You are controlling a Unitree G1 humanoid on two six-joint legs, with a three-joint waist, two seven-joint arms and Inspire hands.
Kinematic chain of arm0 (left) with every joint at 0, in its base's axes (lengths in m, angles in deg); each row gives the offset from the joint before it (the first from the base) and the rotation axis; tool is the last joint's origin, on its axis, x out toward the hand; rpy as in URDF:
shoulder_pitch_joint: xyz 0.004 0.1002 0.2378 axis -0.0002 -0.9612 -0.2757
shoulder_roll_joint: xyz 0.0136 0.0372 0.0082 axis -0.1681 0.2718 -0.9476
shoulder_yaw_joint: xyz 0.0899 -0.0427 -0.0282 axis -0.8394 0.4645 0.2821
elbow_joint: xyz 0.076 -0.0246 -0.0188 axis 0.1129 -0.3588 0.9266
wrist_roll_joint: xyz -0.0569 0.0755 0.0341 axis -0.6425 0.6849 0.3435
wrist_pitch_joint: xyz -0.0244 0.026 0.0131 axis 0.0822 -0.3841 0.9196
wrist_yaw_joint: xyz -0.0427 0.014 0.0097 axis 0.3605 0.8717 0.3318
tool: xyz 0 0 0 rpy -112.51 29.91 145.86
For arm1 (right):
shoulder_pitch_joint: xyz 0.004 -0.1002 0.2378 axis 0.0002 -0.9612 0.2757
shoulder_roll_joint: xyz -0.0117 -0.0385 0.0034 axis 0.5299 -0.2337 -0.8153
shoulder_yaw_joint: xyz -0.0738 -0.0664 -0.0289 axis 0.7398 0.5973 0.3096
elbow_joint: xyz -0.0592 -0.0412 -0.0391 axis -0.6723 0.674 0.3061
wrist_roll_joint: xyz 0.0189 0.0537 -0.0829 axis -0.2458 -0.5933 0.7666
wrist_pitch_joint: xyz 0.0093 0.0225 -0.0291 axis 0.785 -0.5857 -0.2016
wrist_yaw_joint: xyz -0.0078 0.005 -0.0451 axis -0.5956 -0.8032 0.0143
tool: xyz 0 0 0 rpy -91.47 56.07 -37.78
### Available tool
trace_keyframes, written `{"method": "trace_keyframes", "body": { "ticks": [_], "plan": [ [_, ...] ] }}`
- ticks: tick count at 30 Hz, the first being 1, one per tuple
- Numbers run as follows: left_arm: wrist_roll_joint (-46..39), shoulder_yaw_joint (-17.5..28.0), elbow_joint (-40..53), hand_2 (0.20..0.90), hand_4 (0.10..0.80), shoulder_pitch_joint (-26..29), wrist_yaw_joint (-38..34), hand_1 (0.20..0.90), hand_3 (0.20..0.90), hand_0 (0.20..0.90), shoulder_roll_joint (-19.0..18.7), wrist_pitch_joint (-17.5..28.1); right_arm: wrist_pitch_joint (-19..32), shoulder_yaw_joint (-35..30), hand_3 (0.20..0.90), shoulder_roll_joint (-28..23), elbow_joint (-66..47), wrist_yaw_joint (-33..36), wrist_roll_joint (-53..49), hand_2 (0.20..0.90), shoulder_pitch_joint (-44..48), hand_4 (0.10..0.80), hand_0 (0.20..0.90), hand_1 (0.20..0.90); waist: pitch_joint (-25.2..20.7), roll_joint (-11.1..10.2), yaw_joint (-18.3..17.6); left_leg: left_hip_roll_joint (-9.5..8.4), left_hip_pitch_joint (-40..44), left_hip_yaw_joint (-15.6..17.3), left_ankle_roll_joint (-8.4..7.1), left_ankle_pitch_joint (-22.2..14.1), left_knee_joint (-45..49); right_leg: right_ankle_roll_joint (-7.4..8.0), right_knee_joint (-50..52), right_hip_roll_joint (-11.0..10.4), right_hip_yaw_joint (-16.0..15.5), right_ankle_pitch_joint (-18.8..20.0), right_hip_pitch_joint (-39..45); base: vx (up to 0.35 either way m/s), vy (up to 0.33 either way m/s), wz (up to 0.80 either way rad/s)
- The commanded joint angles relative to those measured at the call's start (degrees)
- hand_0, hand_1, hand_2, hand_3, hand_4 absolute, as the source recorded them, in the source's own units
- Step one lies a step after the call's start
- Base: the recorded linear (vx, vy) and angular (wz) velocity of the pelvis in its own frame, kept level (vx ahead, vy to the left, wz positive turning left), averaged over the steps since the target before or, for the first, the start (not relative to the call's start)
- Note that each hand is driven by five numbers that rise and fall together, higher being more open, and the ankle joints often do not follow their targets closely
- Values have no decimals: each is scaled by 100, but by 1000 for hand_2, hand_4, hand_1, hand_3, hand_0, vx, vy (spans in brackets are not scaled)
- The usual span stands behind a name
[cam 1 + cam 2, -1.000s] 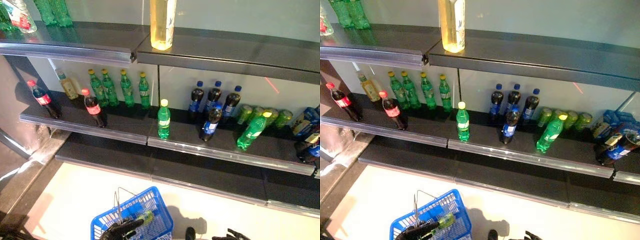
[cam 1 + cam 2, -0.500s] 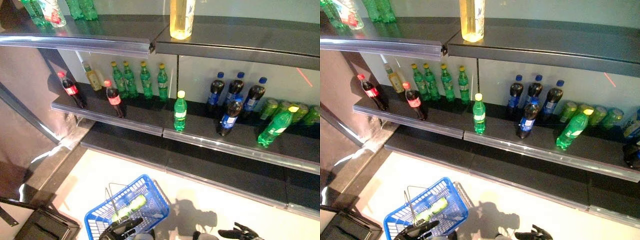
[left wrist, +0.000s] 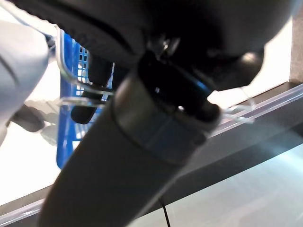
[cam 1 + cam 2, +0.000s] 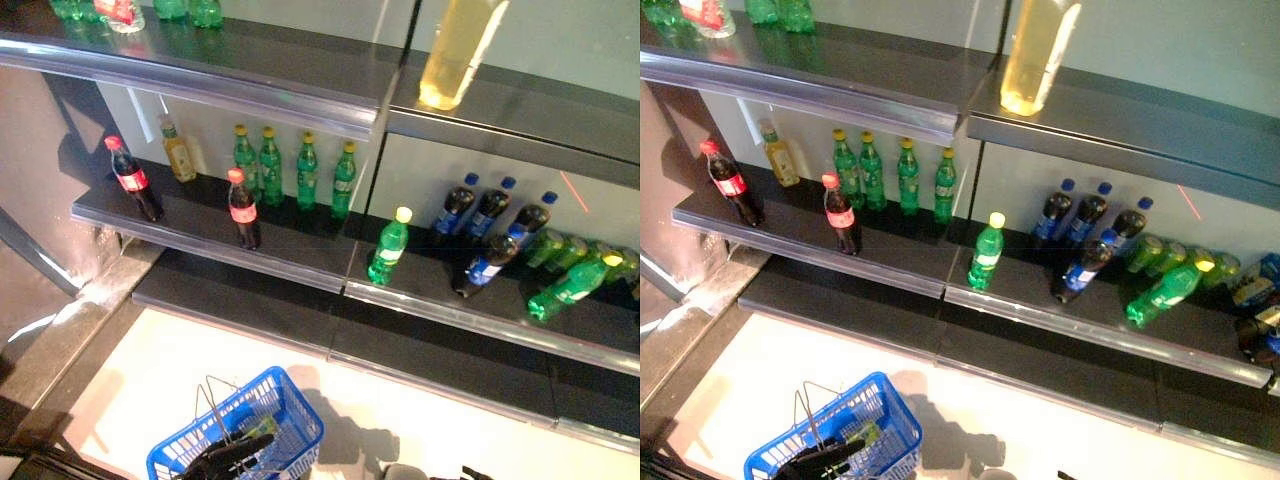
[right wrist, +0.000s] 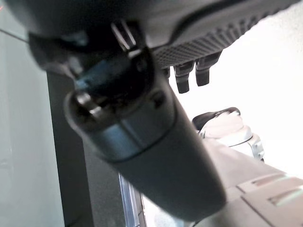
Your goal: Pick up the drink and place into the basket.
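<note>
Left eye view: drink (image 4: 866, 433) in basket (image 4: 290, 415), beneath left hand's (image 4: 228, 457) fingers (image 4: 255, 443).

Bright, warm light; glare on the shelf edges (image 4: 250, 95); wrist views blurred, perhaps too close

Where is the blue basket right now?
In the left eye view the blue basket sits low and to the left, above the pale floor in front of the drink shelves, with the left robot hand at its wire handles.
</note>
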Motion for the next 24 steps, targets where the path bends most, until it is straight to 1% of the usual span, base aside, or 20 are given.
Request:
{"method": "trace_keyframes", "body": {
  "ticks": [1,2,3,5,6,7,10,12,14,15,17,18,19,20,22,23,24],
  "plan": [
    [-66,217,394,300,100,454,403,300,200,300,-54,473,162,-2,900,-201,106,-22,-142,900,286,800,900,900,-55,-54,40,-84,-455,-334,-260,76,-4,36,-289,141,361,999,-140,73,-25,21],
    [-66,217,394,300,100,454,403,300,200,300,-54,473,162,-2,900,-201,106,-22,-142,900,286,800,900,900,-55,-54,40,-84,-455,-334,-260,76,-4,36,-289,141,361,999,-140,162,-44,39],
    [12,265,336,300,100,415,471,300,200,300,-68,496,169,18,900,-193,135,-43,-156,900,311,800,900,900,-52,-68,-10,-150,-355,-391,-224,-17,-13,49,-365,324,343,1079,-341,184,-46,41],
    [-45,229,357,300,100,361,521,300,200,300,-84,511,129,46,900,-193,160,-62,-107,900,351,800,900,900,-52,-73,-38,-182,-240,-322,-176,-104,-12,47,-253,472,192,1071,-473,155,-36,34],
    [-45,229,357,300,100,361,521,300,200,300,-84,511,129,46,900,-193,160,-62,-107,900,351,800,900,900,-52,-73,-38,-182,-240,-322,-176,-104,-12,47,-253,472,192,1071,-473,79,-33,21],
    [-132,232,417,300,100,335,445,300,200,300,-97,515,60,87,900,-227,194,-72,-81,900,408,800,900,900,-73,-43,-30,-219,-217,-295,-112,-128,8,-44,-35,676,180,804,-401,59,-42,14],
    [-115,183,450,300,100,336,367,300,200,300,-36,506,61,135,900,-194,236,-7,-181,900,412,800,900,900,-132,-22,-19,-261,-232,-411,-70,-132,156,-168,4,783,354,608,-177,109,-121,11],
    [-68,168,441,300,100,312,374,300,200,300,-10,522,84,126,900,-192,238,7,-195,900,404,800,900,900,-160,-18,-31,-264,-230,-448,-74,-185,252,-230,-35,796,373,527,-72,80,-105,31],
    [-53,157,420,300,100,258,391,300,200,300,23,543,116,114,900,-221,243,7,-197,900,389,800,900,900,-181,-7,-32,-272,-219,-455,-106,-226,362,-300,-128,795,344,483,79,99,-89,29],
    [11,129,434,300,100,152,424,300,200,300,90,593,168,97,900,-256,245,0,-189,900,376,800,900,900,-200,30,-39,-256,-233,-425,-179,-327,632,-398,-273,798,299,417,283,127,-109,28],
    [25,109,475,300,100,109,379,300,200,300,137,593,141,98,900,-292,218,5,-238,900,401,800,900,900,-175,58,-15,-242,-379,-403,-297,-352,990,-472,-300,752,222,371,398,69,-62,39],
    [27,111,499,300,100,100,379,300,200,300,152,586,126,108,900,-305,198,-9,-249,900,409,800,900,900,-149,64,-6,-247,-492,-421,-349,-333,1257,-501,-291,730,201,348,430,10,-30,72],
    [20,125,544,300,100,85,398,300,200,300,178,597,111,126,900,-327,144,-29,-224,900,425,800,900,900,-84,67,22,-270,-711,-481,-427,-253,1751,-550,-264,676,163,305,474,3,-10,80],
    [28,135,584,300,100,79,392,300,200,300,193,588,103,149,900,-338,108,-22,-208,900,436,800,900,900,-42,71,26,-259,-858,-490,-468,-210,2076,-582,-226,634,135,269,480,2,29,49],
    [55,139,644,300,100,86,386,300,200,300,201,560,89,180,900,-352,81,5,-257,900,442,800,900,900,-1,106,-4,-58,-964,-385,-558,-98,2186,-619,-164,613,98,216,478,8,77,20],
    [58,124,672,300,100,101,375,300,200,300,210,548,84,182,900,-366,83,26,-295,900,447,800,900,900,8,132,-31,127,-953,-315,-616,-5,2026,-618,-130,600,80,189,473,52,212,13],
    [45,95,684,300,100,123,351,300,200,300,260,590,104,186,900,-402,158,20,-294,900,480,800,900,900,5,189,-53,353,-783,-334,-671,65,1421,-574,-82,559,94,122,486,98,303,22]
  ]
}}
